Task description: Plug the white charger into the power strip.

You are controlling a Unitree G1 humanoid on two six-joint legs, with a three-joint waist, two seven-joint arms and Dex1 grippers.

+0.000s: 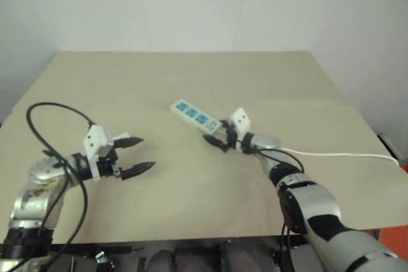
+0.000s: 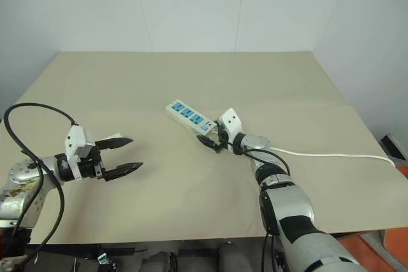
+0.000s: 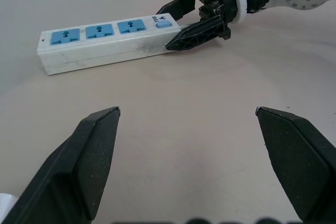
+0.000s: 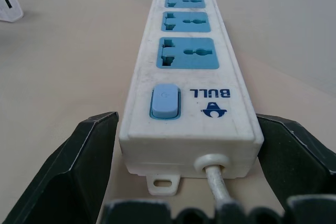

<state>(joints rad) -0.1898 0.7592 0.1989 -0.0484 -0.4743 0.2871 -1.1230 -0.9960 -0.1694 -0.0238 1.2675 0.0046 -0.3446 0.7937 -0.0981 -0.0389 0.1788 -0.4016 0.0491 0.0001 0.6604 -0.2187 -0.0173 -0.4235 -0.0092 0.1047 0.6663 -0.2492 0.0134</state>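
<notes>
We see right claw (image 1: pixel 215 139) spread wide, fingers straddling cord end of power strip (image 1: pixel 192 114) at desk (image 1: pixel 191 74) centre, not clamped. Left claw (image 1: pixel 141 154) gapes empty, near left. White charger (image 4: pixel 9 8) lies left of strip.

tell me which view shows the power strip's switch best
The right wrist view: the blue switch sits large on the power strip, between the right gripper fingers. The left wrist view shows it small. In the eye views it can't be made out.
</notes>
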